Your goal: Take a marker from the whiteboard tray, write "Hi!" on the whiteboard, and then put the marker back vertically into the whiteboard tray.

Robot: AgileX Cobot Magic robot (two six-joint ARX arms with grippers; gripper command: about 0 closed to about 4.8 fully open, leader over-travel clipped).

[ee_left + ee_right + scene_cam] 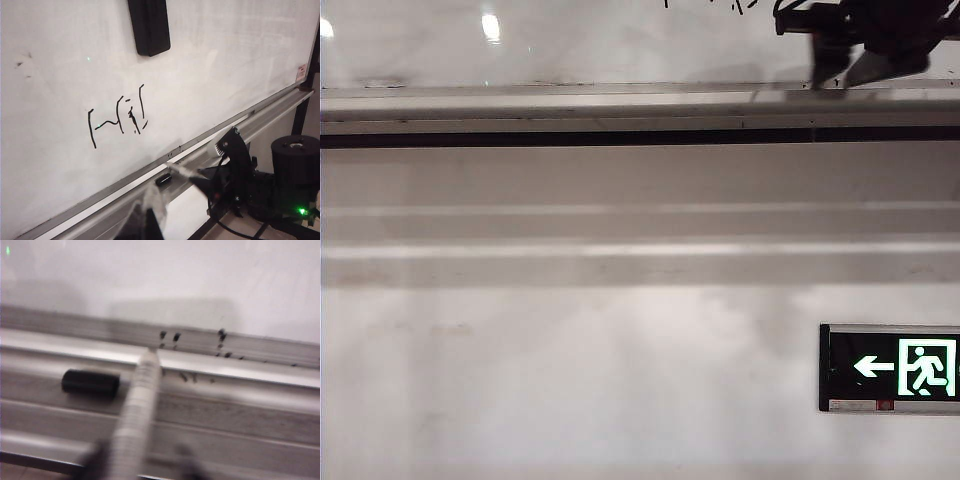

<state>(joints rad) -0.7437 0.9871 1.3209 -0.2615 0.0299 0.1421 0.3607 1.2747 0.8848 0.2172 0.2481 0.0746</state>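
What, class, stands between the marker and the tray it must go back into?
Nothing visible does. The right gripper has the marker already over the tray, its tip near the back edge. The black cap lies in the tray beside the marker, not under it. The left gripper hangs apart.

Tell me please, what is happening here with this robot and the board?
The whiteboard already carries rough black strokes. The right gripper is down at the whiteboard tray, with the marker between its jaws, tip toward the board's lower edge. Whether the jaws still grip it is unclear in the blurred picture. A black cap lies in the tray beside it. The left gripper hangs farther along the tray, holding nothing visible.
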